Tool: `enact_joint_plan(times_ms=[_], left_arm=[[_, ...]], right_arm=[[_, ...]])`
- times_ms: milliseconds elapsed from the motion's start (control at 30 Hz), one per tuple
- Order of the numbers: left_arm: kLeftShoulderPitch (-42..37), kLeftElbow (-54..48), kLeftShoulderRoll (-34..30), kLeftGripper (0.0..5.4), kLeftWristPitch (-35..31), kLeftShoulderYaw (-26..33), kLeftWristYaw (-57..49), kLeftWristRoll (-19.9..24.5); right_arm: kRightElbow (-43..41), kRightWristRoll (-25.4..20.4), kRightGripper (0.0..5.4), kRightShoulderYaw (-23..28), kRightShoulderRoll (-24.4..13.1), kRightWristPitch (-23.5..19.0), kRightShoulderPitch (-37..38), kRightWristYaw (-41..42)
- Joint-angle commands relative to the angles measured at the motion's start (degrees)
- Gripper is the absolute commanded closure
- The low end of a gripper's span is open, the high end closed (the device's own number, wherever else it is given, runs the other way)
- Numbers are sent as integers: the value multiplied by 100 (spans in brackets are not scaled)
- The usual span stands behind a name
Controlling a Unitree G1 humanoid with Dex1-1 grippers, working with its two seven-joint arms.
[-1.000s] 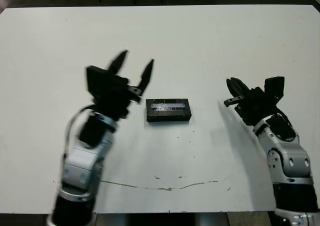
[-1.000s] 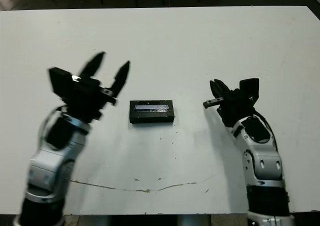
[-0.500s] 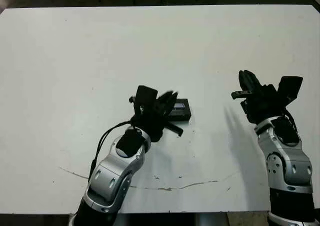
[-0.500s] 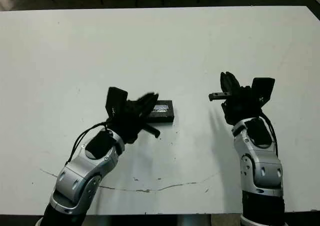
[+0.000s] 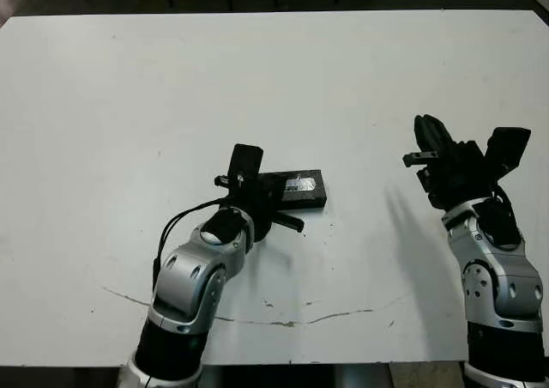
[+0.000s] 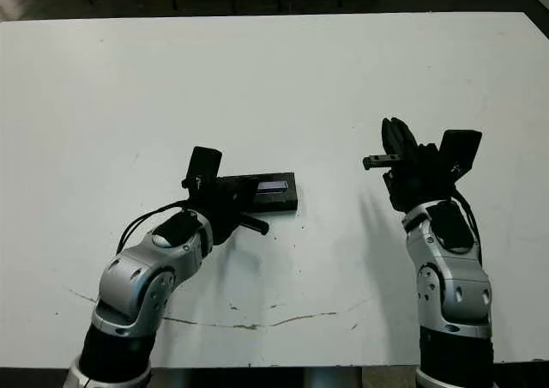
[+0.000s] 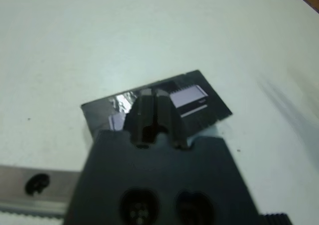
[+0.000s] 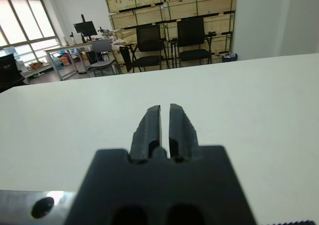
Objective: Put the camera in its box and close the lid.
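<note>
1. The left gripper (image 7: 151, 98) has its jaws closed together, gripping nothing. Their tips rest on the lid (image 7: 199, 99) near the middle of its length. A press only at one end could, I think, tip the lid, so the end far from the jaws rises instead of seating.
2. If the push goes sideways rather than straight down, the box (image 5: 302, 202) under the jaws may slide on the smooth counter (image 5: 343, 79) — nothing holds it from the other side.
3. The camera itself is not visible. A pale purple patch shows in the lid's window just beyond the jaw tips, so I judge the camera lies inside the box, under the lid.
4. The left arm is bent low over the counter, its wrist turned so the jaws point forward and down onto the lid.
5. The right gripper (image 8: 165, 111) is lifted above the counter, well apart from the box — its jaws are closed and empty, pointing up and away, too far to steady anything.
</note>
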State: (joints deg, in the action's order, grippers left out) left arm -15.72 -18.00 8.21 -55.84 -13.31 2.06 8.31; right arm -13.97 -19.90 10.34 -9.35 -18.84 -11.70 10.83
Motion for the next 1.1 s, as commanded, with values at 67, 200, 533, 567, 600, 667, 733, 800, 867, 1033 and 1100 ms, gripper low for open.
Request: enact_joint_plan(times_ms=[67,200,533,567,600,667,733,800,867,1033,1100], left_arm=[[406,396,-333,539,-195,-120,21,-135],[639,-118,-426,539,207,55,322,145],[589,-643,-927,539,3189,1091,656,44],[578,-522,-981,539,3489,1180,674,20],[578,-368,-1017,539,3804,1298,695,26],[583,-62,-1029,539,4307,1539,636,34],[559,205,-1041,539,4652,1725,528,6],[522,481,-1057,539,4935,1886,422,-18],[533,751,-1041,539,5220,1970,321,-61],[642,1341,-1168,539,5982,1819,357,-424],[648,1539,-1166,539,6172,1773,348,-511]], right_arm=[[-78,-81,540,-33,-60,-171,82,67],[-189,-73,540,-130,-29,-109,223,144],[-398,401,540,-524,206,592,524,5],[-401,487,540,-572,254,639,528,-74],[-398,557,540,-618,298,661,523,-145],[-315,713,540,-681,357,737,479,-270],[-161,901,540,-711,389,854,402,-402],[126,1262,540,-757,373,1165,308,-580],[614,2049,540,-916,232,1802,225,-927],[1516,2345,540,-908,279,2452,19,-1092],[1578,2027,540,-776,352,2431,-51,-983]])
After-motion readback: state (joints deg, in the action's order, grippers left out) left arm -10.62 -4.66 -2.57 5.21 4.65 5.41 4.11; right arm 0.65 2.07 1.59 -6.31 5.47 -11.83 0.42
